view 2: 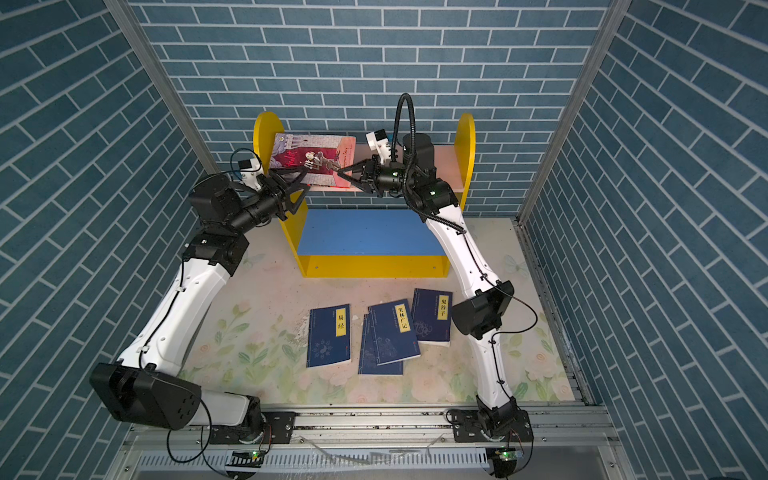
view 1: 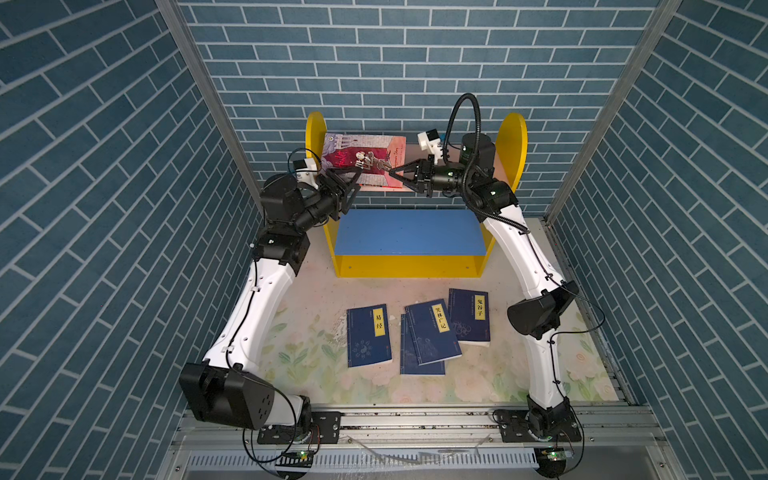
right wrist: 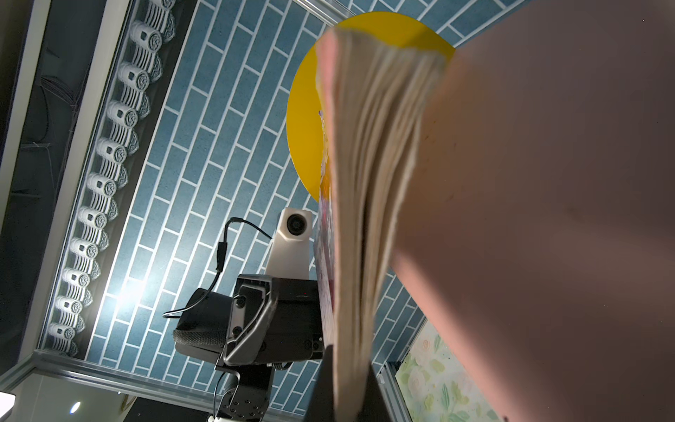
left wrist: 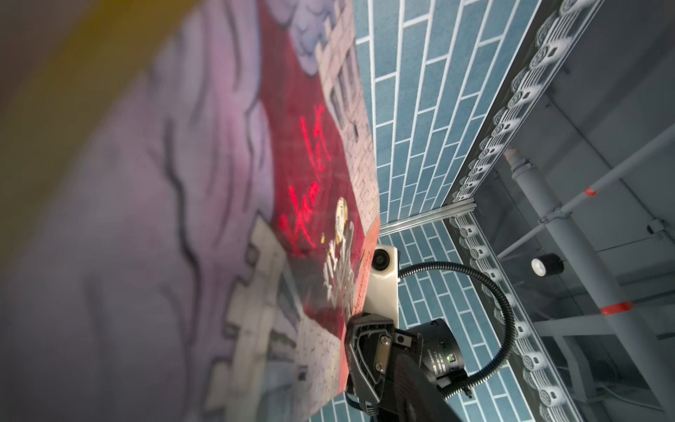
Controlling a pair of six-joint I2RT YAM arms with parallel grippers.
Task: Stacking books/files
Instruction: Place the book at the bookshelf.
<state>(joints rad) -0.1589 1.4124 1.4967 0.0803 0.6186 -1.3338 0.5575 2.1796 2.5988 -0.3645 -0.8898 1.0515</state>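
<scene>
- Left gripper (view 1: 357,179): jaws apart in front of the red book's (view 1: 365,151) cover; whether they touch it is unclear.
- Red book: stands cover-forward at the shelf's (view 1: 513,137) top tier.
- Right gripper (view 1: 393,170): clamped on the book's right edge.
- 4 navy books (view 1: 369,336): flat on the table (view 1: 299,340), 2 overlapping.

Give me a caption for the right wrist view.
Right gripper clamps the illustrated book by its pages; left gripper and yellow shelf end behind.
</scene>
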